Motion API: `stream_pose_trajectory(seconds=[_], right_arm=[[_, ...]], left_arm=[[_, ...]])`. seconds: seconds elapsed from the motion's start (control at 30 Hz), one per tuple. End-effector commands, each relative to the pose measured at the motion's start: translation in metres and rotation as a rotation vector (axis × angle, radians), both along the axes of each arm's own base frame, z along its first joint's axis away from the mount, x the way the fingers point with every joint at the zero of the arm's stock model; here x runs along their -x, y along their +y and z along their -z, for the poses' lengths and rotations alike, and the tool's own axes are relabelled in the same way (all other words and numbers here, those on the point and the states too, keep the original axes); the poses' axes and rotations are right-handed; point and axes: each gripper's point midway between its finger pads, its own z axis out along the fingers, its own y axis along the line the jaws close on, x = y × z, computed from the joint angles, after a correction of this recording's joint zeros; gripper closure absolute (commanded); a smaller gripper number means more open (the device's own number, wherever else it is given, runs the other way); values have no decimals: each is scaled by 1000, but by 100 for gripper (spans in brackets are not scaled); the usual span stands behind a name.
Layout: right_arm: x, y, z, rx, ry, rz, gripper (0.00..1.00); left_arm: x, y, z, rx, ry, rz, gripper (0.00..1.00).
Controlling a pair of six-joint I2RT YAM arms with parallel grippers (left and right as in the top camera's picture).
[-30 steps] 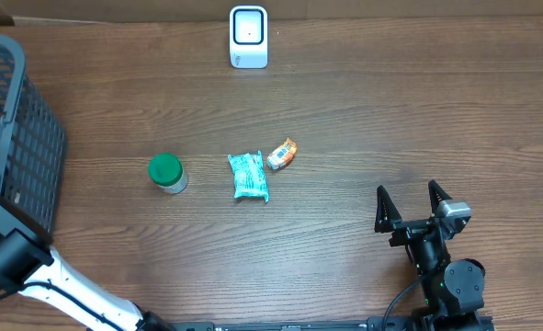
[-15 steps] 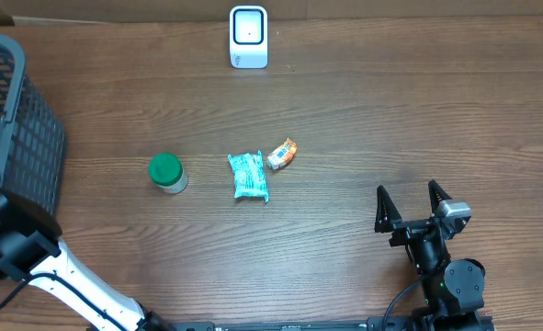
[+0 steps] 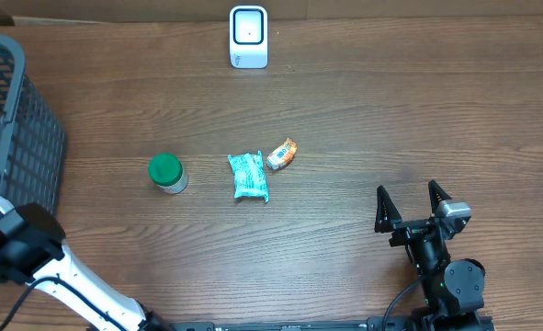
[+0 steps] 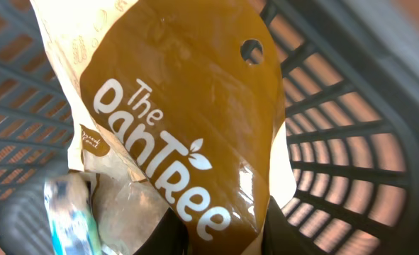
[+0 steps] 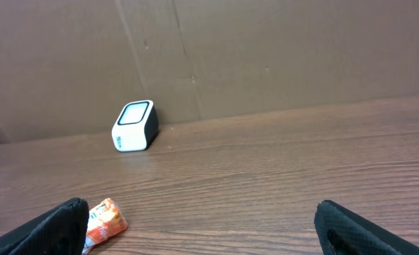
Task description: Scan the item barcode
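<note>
Left hand (image 4: 220,241) is clenched on pouch (image 4: 181,120) and has just raised it over basket (image 3: 28,138) at 9 o'clock, edge newly visible overhead. Next stop is likely scanner (image 3: 248,37) at 12. Right hand (image 3: 414,207) is released, idle at 4.

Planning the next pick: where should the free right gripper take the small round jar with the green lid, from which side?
Likely from above, jaws across the round green lid: the small round jar stands upright, apart from the teal crinkled packet to its right, so the open right gripper fits either side.
</note>
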Motion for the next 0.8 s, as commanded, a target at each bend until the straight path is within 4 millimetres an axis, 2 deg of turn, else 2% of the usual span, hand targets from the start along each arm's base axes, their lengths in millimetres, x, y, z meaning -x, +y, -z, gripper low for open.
stream_pose_trajectory(seconds=[0.0,0.2,0.37,0.47,0.53,0.6,0.67,0.77], right_arm=[[0,0,2,4,-1,0,0],[0,0,3,4,-1,0,0],[0,0,3,4,-1,0,0],[0,0,3,4,-1,0,0],[0,0,3,4,-1,0,0],[0,0,3,4,-1,0,0],[0,0,3,4,-1,0,0],[0,0,3,4,-1,0,0]], left_arm=[[11,-19,-61,-53,-141,-17,96],[20,-36,-96,-54,-246,-22,96],[21,-68,-128,1,-373,56,96],[19,-102,-154,74,-483,156,96],[21,-134,-174,129,-557,263,96],[25,-157,-188,157,-599,334,96],[30,-180,-197,186,-621,393,96],[36,-210,-195,226,-595,448,96]])
